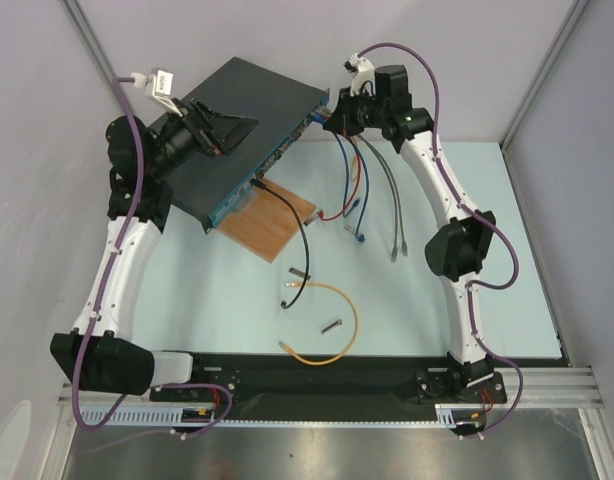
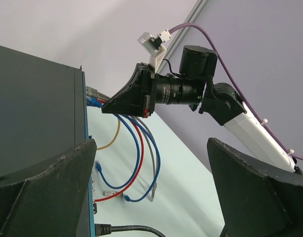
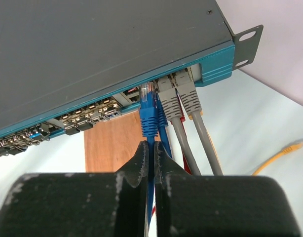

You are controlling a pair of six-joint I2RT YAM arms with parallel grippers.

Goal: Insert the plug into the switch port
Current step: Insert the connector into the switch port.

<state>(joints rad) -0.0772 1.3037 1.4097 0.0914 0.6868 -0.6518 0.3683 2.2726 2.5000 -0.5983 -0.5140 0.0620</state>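
Note:
The switch (image 1: 249, 105) is a flat dark box at the back left, its blue front face (image 3: 218, 61) with a row of ports facing the table. My right gripper (image 3: 152, 148) is shut on a blue cable just behind its blue plug (image 3: 148, 112). The plug's clear tip sits at the mouth of a port near the face's right end; how deep it is I cannot tell. Two grey plugs (image 3: 181, 98) sit in ports beside it. The right gripper also shows in the top view (image 1: 331, 114). My left gripper (image 1: 232, 130) is open and empty over the switch's top (image 2: 33, 113).
A brown wooden board (image 1: 279, 215) lies under the switch's front. A black cable (image 1: 303, 245) runs from the face onto the table. A loose yellow cable (image 1: 339, 320) and a small metal piece (image 1: 332, 326) lie near the front. Red, blue and grey cables (image 1: 359, 195) hang from the right end.

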